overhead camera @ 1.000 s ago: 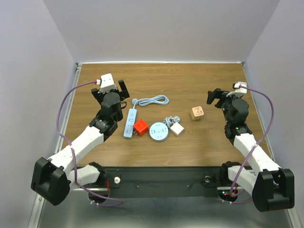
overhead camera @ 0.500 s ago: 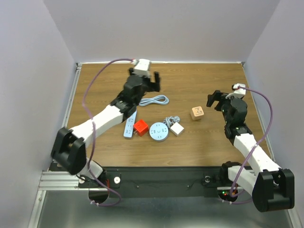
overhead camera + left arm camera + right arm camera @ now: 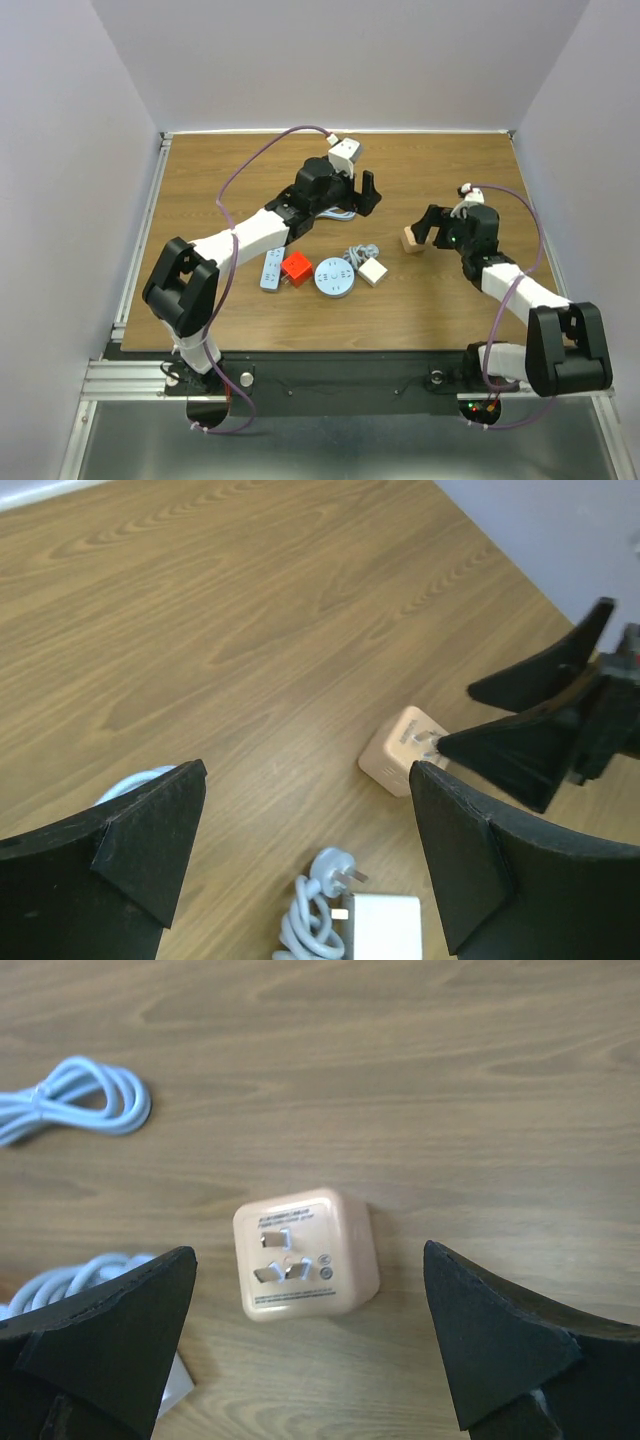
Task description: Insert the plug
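The right gripper (image 3: 308, 1260) is wide open and holds nothing; the beige plug (image 3: 305, 1253) lies just before it. The left gripper (image 3: 308, 770) is open too, empty. The power strip (image 3: 272, 268) lies at 9 o'clock from the plug.

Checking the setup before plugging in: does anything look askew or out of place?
The beige plug lies on its back with its prongs facing up, well apart from the power strip. Nothing looks spilled or damaged.
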You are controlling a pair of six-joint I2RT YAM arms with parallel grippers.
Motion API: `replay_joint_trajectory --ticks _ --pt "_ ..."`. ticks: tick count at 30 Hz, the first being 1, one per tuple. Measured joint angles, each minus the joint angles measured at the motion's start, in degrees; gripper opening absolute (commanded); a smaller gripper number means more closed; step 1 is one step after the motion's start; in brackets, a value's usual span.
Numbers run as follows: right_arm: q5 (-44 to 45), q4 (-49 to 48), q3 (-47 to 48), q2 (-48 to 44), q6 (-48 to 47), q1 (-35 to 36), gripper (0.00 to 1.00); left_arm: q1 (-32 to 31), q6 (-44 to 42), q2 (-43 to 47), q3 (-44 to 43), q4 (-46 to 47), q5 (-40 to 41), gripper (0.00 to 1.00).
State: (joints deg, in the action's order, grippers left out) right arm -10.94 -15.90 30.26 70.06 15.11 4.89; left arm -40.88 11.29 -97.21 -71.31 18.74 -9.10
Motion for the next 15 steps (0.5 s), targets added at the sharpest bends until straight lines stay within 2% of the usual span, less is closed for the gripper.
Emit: replay_joint_trajectory --ticks 7,15 --pt "-5.2 0.3 1.2 6.1 -0.3 2.2 1.00 1.6 3.9 0.5 0.0 -3.8 -5.3 0.94" --pt "-0.5 2.0 3.8 10.6 -1.8 7.8 1.00 6.3 7.0 3.3 0.1 -7.1 -7.5 0.94"
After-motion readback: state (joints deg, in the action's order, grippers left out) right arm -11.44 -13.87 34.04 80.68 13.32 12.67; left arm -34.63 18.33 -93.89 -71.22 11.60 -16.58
